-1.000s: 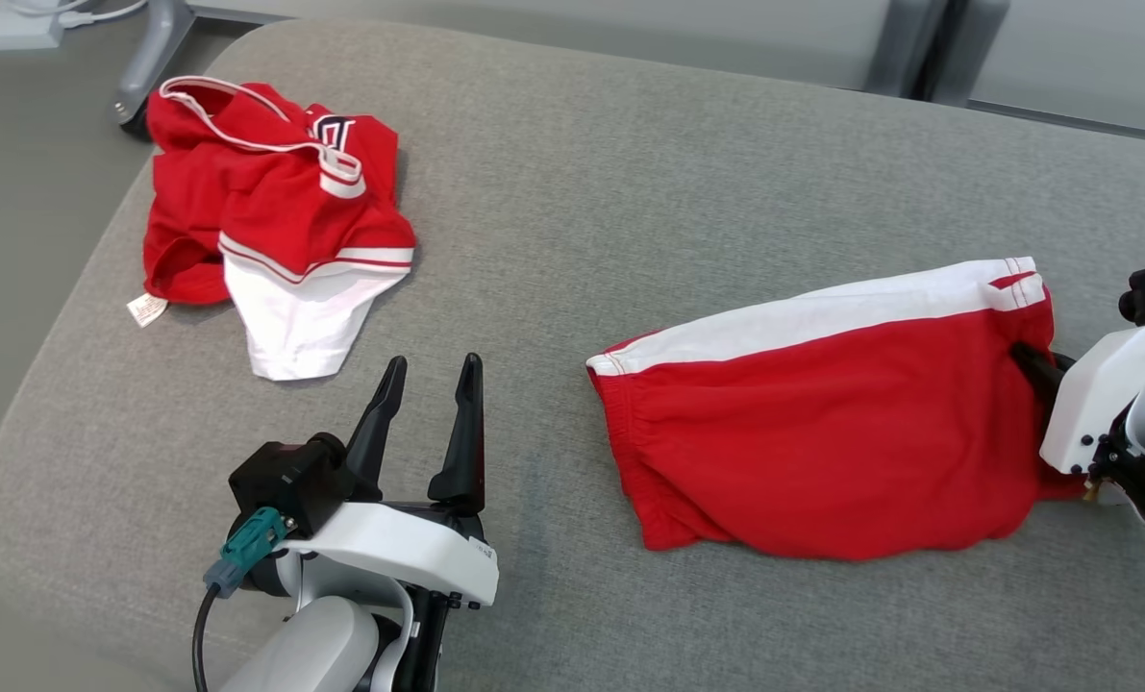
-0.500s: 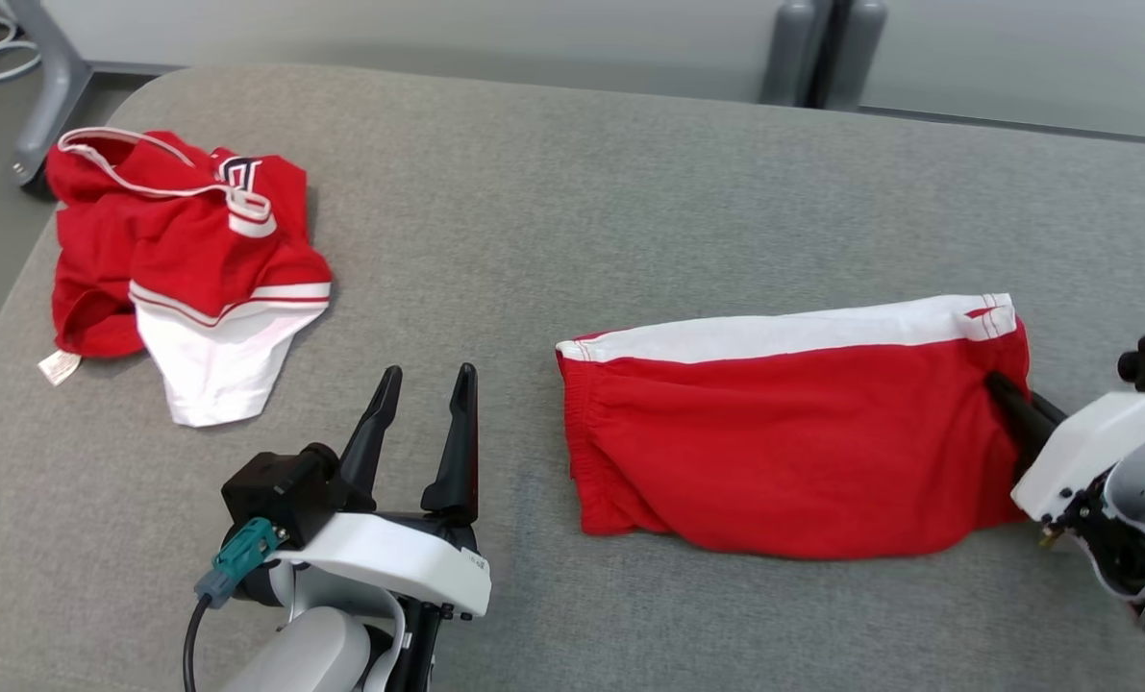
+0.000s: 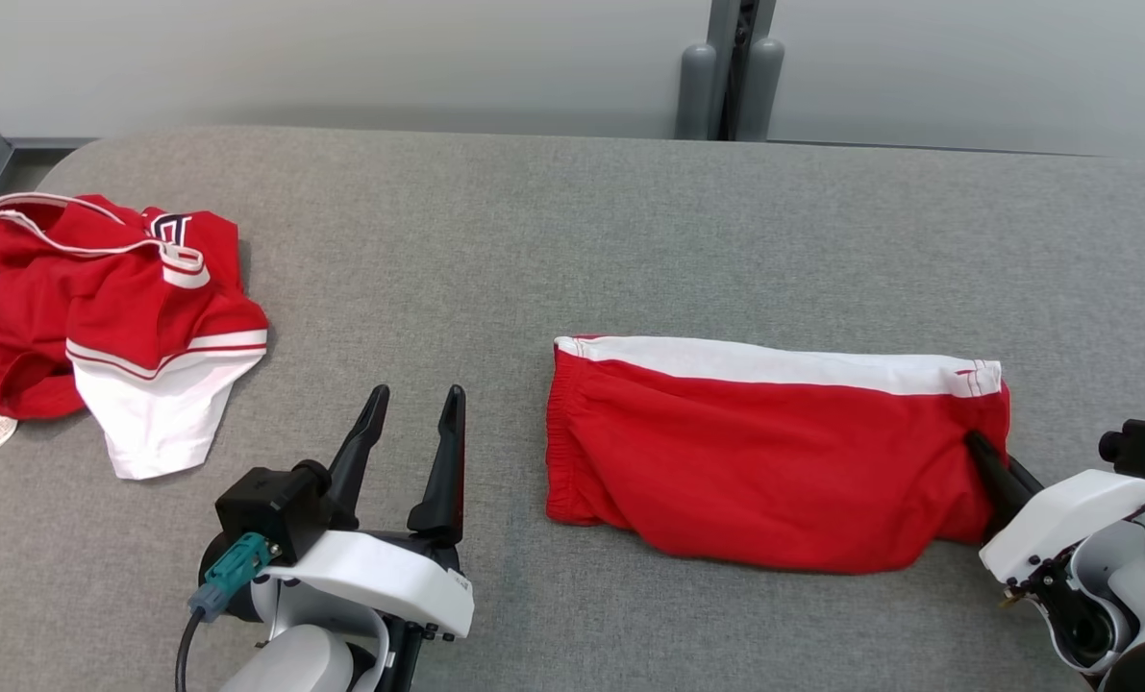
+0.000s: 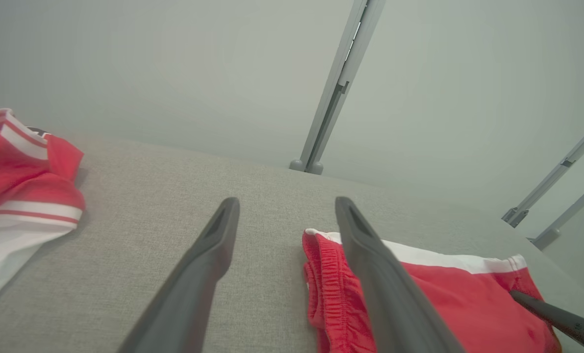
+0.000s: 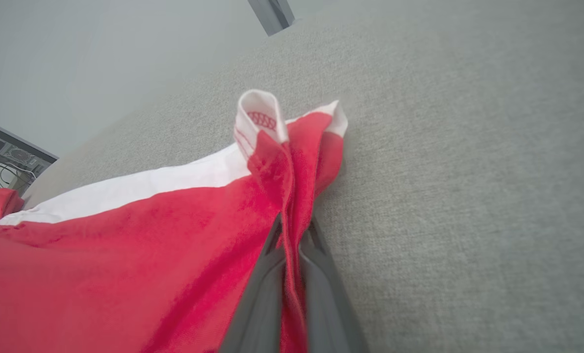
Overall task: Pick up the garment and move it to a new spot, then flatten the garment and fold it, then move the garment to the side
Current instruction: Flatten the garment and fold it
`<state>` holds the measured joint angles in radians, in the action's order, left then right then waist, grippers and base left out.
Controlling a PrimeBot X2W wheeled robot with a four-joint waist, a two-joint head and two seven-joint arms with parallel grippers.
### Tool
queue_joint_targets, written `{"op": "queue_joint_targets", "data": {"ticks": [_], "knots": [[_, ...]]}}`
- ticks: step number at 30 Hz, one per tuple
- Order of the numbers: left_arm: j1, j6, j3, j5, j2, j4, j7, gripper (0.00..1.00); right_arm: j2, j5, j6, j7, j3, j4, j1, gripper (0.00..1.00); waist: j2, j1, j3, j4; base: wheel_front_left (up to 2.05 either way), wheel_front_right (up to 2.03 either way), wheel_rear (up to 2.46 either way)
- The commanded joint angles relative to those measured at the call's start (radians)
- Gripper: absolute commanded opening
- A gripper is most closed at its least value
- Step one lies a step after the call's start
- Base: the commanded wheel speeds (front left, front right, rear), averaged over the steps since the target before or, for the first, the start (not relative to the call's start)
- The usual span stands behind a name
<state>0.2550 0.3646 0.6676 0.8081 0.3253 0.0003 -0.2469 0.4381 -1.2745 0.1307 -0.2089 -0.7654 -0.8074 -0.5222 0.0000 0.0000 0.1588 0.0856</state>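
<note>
The garment (image 3: 764, 461) is a pair of red shorts with a white band, lying folded and flat on the grey padded table (image 3: 572, 240), right of centre. My right gripper (image 3: 978, 446) is shut on its right edge, and the pinched red cloth bunches up between the fingers (image 5: 267, 274) in the right wrist view. My left gripper (image 3: 416, 394) stands open above the table, just left of the garment's elastic waistband (image 4: 323, 274), with nothing between its fingers (image 4: 208, 255).
A second red and white garment (image 3: 111, 327) lies crumpled at the table's far left, near the rounded corner. Grey posts (image 3: 726, 77) stand behind the far edge, in front of a pale wall.
The head camera has swung, so the whole picture has shifted left and down. My right gripper keeps its hold on the garment's edge. The left gripper stays open but has moved and turned a little.
</note>
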Motion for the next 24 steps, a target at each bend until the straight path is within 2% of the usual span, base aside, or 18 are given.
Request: {"op": "queue_joint_targets", "data": {"ticks": [1, 12, 24], "knots": [[0.000, 0.007, 0.001, -0.008, 0.009, 0.003, 0.004, 1.00, -0.001, 0.010, 0.000, -0.006, 0.003, -0.005, 0.008, 0.00, 0.0000, 0.0000, -0.008, -0.008, 0.00, 0.00, 0.00], [-0.005, 0.016, 0.018, -0.025, 0.026, 0.017, 0.014, 1.00, -0.013, 0.028, 0.000, 0.033, 0.005, -0.040, -0.020, 0.00, 0.0000, 0.0000, -0.035, -0.017, 0.00, 0.00, 0.00], [-0.003, 0.038, 0.017, -0.054, 0.035, 0.043, 0.002, 1.00, 0.055, 0.003, 0.000, 0.123, 0.039, 0.017, -0.043, 0.00, 0.0000, 0.0000, -0.067, -0.008, 0.00, 0.00, 0.00]]}}
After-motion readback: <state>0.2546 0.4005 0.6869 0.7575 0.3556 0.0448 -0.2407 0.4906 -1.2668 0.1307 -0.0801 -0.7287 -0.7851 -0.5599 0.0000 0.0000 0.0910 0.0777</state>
